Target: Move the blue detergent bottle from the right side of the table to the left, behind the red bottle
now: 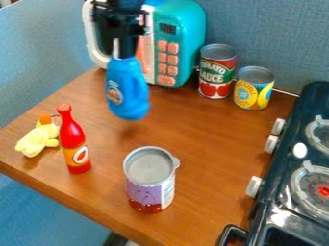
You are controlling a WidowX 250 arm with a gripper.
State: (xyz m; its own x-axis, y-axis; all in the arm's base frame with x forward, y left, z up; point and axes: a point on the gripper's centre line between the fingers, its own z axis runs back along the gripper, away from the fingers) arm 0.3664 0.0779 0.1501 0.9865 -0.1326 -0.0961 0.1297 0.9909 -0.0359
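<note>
From here I see a broad lane of surface (208, 137) between the purple can (149, 185) and the red (216, 72) and yellow cans (254, 89). The microwave (193, 33) blocks my way behind the claw (126, 54). Left, the ketchup (74, 140) and duck (37, 139) crowd together; right, the stove's knobs (254, 186) jut out.

Blue bottle (127, 91) hangs from jaws before toy microwave (186, 33); red bottle (73, 139) beside yellow plush (36, 139)

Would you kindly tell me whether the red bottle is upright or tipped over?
Upright: the red bottle stands on its base, its cap uppermost.
</note>
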